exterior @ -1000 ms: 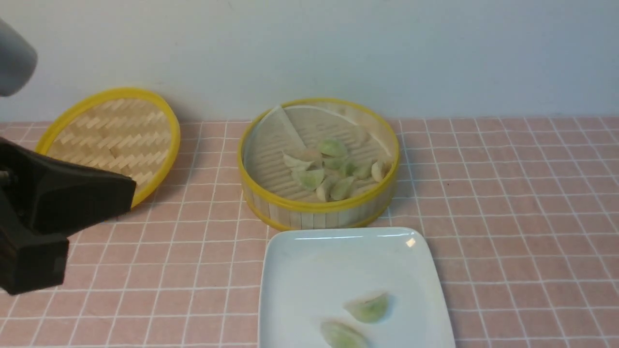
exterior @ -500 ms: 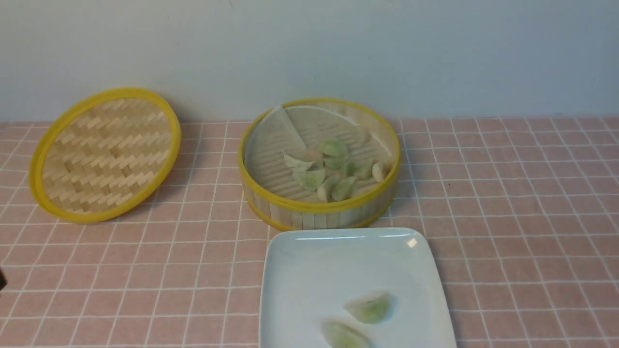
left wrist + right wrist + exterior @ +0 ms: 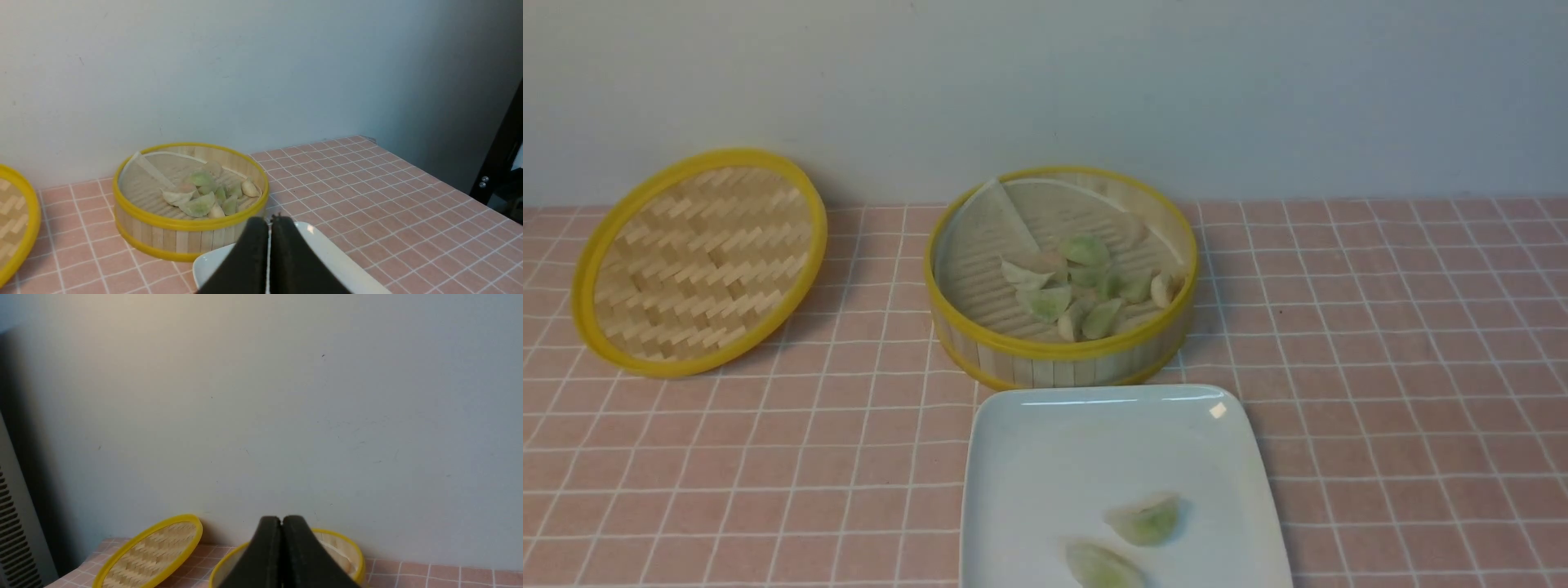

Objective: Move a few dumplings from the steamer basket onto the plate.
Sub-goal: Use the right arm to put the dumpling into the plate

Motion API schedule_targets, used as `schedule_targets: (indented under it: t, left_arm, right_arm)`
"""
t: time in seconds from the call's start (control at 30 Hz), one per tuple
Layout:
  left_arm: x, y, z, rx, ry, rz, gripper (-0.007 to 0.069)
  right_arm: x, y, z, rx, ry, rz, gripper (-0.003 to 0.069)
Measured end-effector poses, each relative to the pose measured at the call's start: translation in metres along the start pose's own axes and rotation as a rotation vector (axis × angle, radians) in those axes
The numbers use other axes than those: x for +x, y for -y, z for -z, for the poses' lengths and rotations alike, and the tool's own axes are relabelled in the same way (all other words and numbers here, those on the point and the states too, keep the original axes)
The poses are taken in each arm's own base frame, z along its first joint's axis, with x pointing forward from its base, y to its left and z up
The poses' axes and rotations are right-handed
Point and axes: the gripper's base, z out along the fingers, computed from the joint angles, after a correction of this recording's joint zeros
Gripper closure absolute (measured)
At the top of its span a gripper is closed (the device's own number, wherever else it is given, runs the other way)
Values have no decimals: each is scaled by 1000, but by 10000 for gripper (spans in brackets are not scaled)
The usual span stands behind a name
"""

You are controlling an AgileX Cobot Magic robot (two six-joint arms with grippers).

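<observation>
Plate (image 3: 1045, 457) holds 2 dumplings (image 3: 1143, 520), basket (image 3: 1062, 363) maybe 9

The plate (image 3: 1045, 474) runs off the front view's bottom edge, cutting one dumpling (image 3: 1103, 567) on it. The right gripper (image 3: 281, 519) hides most of the steamer basket (image 3: 336, 549); the lid (image 3: 12, 208) is cropped in the left wrist view.

Of our left gripper (image 3: 269, 222) we see two matte black fingers (image 3: 249, 261). They are broad at the base and taper to blunt, rounded tips, with only a thin pale line between them. Our right gripper (image 3: 281, 520) shows the same kind of pair: plain black fingers (image 3: 265, 555) with smooth edges and rounded tips, wedge-shaped and dull in finish. A dark hairline seam runs down between them.
</observation>
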Motion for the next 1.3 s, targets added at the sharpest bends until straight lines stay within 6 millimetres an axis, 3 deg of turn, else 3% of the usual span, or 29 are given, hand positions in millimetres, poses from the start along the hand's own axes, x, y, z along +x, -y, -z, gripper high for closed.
schedule_targets:
  t: [0.17,0.33,0.4,0.53,0.73,0.9,1.3]
  left_arm:
    - [6,-6,-5,-41,-6,-67,631]
    - [33,-23,-16,-219,-26,-161,631]
    - [59,-37,-27,-370,-78,-173,631]
    - [88,-51,-37,-486,-113,-157,631]
    - [136,-68,-47,-544,-181,-131,631]
    - [147,-70,-48,-545,-228,-117,631]
    - [147,-70,-47,-544,-235,-115,631]
  right_arm:
    - [0,0,0,0,0,0,673]
    - [0,0,0,0,0,1,673]
    - [0,0,0,2,-2,1,673]
    - [1,1,0,6,-7,2,673]
    - [1,1,0,8,-10,2,673]
    - [1,1,0,9,-11,2,673]
    - [1,1,0,9,-11,2,673]
